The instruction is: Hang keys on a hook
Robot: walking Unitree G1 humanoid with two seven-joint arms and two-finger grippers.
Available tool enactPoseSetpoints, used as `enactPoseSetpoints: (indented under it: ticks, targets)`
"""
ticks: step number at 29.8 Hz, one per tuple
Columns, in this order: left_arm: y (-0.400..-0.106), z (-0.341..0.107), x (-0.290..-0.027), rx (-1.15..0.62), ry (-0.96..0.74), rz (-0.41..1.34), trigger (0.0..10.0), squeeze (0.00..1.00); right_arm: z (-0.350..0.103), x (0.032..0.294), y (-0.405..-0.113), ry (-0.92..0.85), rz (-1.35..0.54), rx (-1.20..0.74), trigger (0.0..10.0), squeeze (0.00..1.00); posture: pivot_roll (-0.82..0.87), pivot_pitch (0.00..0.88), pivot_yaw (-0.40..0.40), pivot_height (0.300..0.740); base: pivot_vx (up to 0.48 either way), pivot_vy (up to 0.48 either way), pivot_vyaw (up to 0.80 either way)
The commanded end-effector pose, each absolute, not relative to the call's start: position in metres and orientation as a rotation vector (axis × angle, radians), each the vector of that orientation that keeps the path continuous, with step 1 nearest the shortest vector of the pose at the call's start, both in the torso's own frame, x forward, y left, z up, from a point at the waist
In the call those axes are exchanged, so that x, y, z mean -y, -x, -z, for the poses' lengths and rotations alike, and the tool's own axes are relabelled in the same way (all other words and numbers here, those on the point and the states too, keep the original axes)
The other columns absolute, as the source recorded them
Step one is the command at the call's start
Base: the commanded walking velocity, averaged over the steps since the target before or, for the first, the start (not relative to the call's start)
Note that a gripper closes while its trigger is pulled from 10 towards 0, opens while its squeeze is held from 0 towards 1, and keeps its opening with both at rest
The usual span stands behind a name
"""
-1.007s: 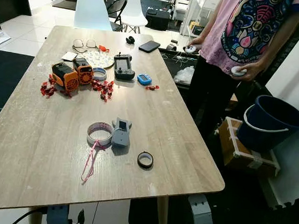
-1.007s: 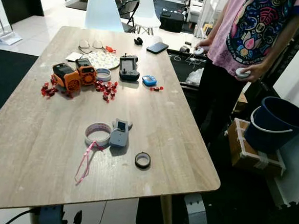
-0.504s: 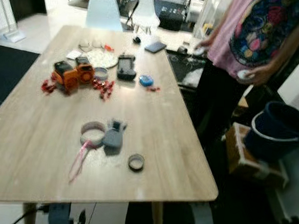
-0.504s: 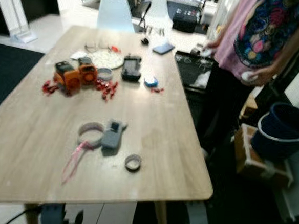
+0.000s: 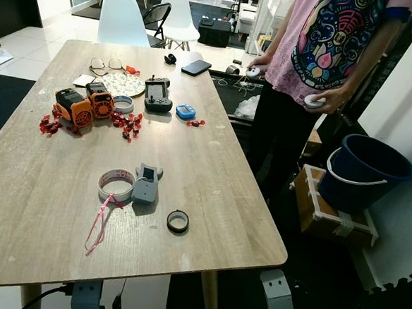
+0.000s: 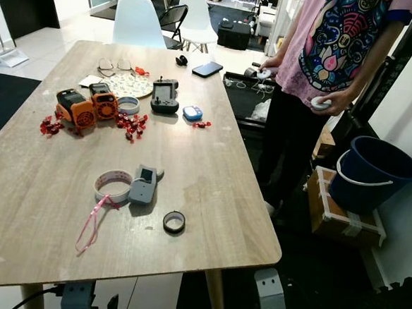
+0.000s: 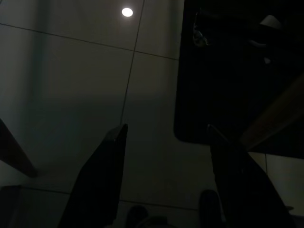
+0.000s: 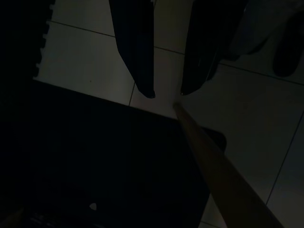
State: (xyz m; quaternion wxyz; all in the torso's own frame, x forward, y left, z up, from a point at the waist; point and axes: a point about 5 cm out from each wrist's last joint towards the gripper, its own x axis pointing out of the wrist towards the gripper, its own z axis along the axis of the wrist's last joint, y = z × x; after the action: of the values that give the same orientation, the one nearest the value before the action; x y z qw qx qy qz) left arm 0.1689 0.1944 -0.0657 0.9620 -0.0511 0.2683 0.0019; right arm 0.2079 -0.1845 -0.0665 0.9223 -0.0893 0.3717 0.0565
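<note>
On the wooden table point(image 5: 212, 165) a small grey fob-like object point(image 5: 146, 188) lies beside a white tape ring point(image 5: 115, 183). A pink cord point(image 5: 100, 222) trails from them toward the near edge. A black ring point(image 5: 178, 221) lies just to the right. Both arms hang idle below the table's near edge: the left arm point(image 5: 86, 298) and the right arm point(image 5: 278, 301). In the dark left wrist view my left gripper point(image 7: 164, 130) is open over pale floor tiles. My right gripper point(image 8: 167, 92) is open above tiles, a black mat and a wooden table leg point(image 8: 213, 164).
Orange devices point(image 5: 82, 105), red bits point(image 5: 127, 123), a black controller point(image 5: 156, 94), a blue gadget point(image 5: 186, 111), glasses and a phone point(image 5: 196, 67) lie farther back. A person point(image 5: 319, 56) stands at the table's right side. A dark bucket point(image 5: 364, 169) sits on a box; chairs point(image 5: 123, 21) stand behind.
The camera has shifted, so the table sits further left and lower in the picture and the earlier blur is gone. Nothing on the table has moved.
</note>
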Motion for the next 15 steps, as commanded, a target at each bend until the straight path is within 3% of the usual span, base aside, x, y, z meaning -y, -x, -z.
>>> enactPoseSetpoints:
  ticks: [1, 5, 15]
  targets:
    - [-0.1754, 0.0614, -0.194, -0.514, 0.092, 0.01, 10.0, 0.0, 0.0686, 0.1872, -0.2045, 0.18, -0.108, -0.786, 10.0, 0.0, 0.07, 0.045, -0.084, 0.74, 0.0, -0.48, 0.0]
    - [-0.1754, 0.0615, -0.1937, -0.513, 0.097, 0.005, 10.0, 0.0, 0.0686, 0.1871, -0.2044, 0.18, -0.109, -0.786, 10.0, 0.0, 0.07, 0.043, -0.084, 0.74, 0.0, -0.447, 0.0]
    - [-0.1746, 0.0632, -0.196, -0.536, 0.083, -0.003, 10.0, 0.0, 0.0688, 0.1866, -0.2045, 0.181, -0.112, -0.79, 10.0, 0.0, 0.07, 0.04, -0.084, 0.74, 0.0, 0.0, 0.0]
